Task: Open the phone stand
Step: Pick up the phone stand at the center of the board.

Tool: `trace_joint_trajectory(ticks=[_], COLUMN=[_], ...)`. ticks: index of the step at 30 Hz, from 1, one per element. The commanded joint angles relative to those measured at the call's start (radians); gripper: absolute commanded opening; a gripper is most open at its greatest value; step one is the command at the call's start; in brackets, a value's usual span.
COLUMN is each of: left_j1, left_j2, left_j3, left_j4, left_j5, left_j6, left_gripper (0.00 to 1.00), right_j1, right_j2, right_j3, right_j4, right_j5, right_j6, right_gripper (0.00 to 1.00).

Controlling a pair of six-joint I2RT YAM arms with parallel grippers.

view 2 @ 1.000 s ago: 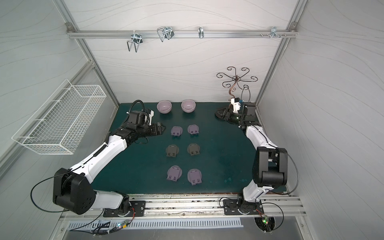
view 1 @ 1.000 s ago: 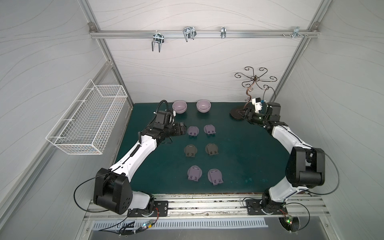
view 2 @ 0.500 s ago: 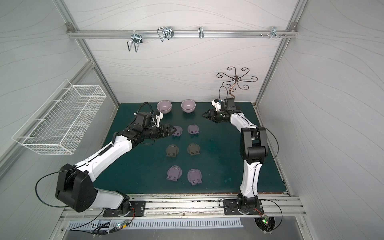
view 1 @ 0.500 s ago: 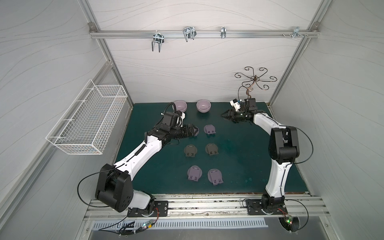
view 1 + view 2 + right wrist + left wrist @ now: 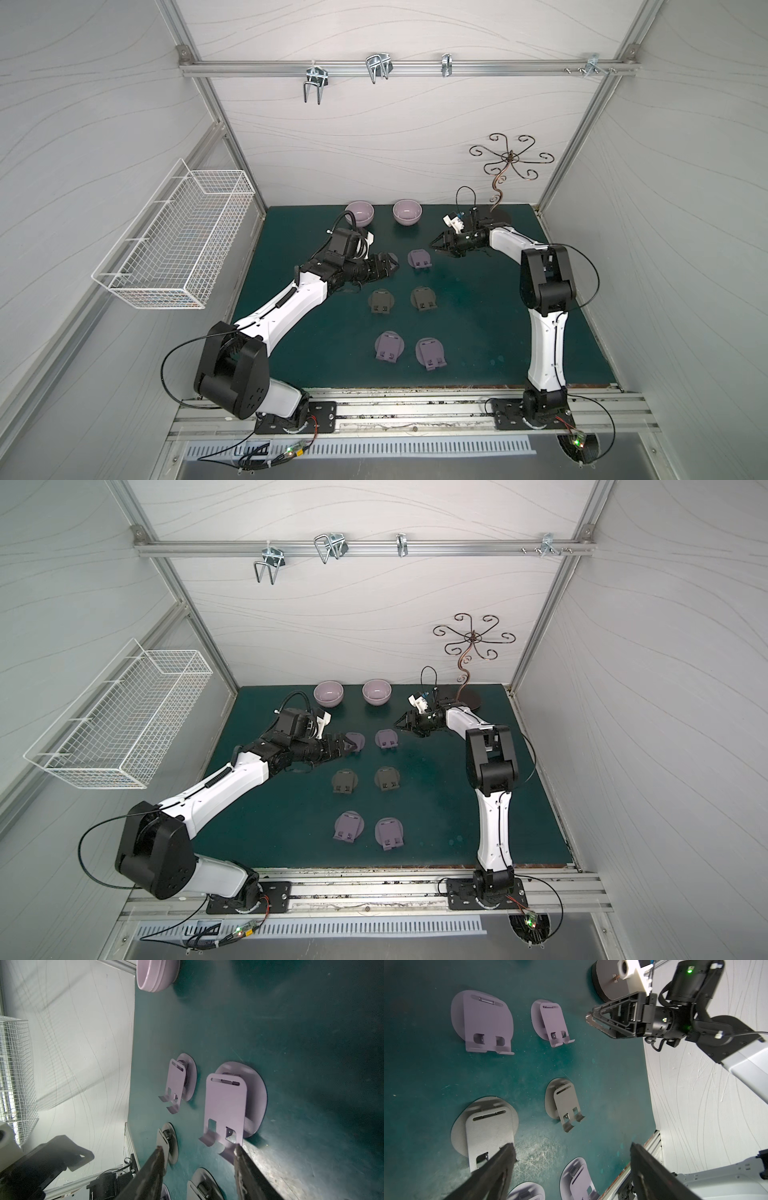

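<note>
We note dark green table at frame centre. On it, two columns: upper lilac phone stands, grey phone stands mid, lower lilac phone stands. Two lilac bowls along upper edge; scrolled metal tree's base upper right.

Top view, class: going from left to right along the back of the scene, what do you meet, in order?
Wire basket → first purple bowl → second purple bowl → right gripper → curly metal stand.
</note>
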Motion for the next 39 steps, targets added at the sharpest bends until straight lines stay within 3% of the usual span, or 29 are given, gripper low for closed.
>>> trace_joint_trajectory(ticks=[1, 24, 39], left_j1=[-0.007, -0.006, -0.006], left_j2=[0.015, 0.038, 0.063], left_j3=[0.013, 0.003, 0.0], left_j4=[0.042, 0.096, 0.096], left_j5=[0.027, 0.084, 0.084], left_j6=[-0.017, -0.061, -0.055], left_gripper=[0.89, 0.87, 0.87], right_j1=[0.011, 0.043, 0.062], right_j2=[0.044, 0.215, 0.305], right_j3=[0.029, 0.178, 0.269], right_j4=[-0.026, -0.076, -0.095], right_j5=[-0.018, -0.046, -0.101], right_j6=[-0.017, -0.037, -0.031], right_gripper=[0.54, 0.52, 0.44])
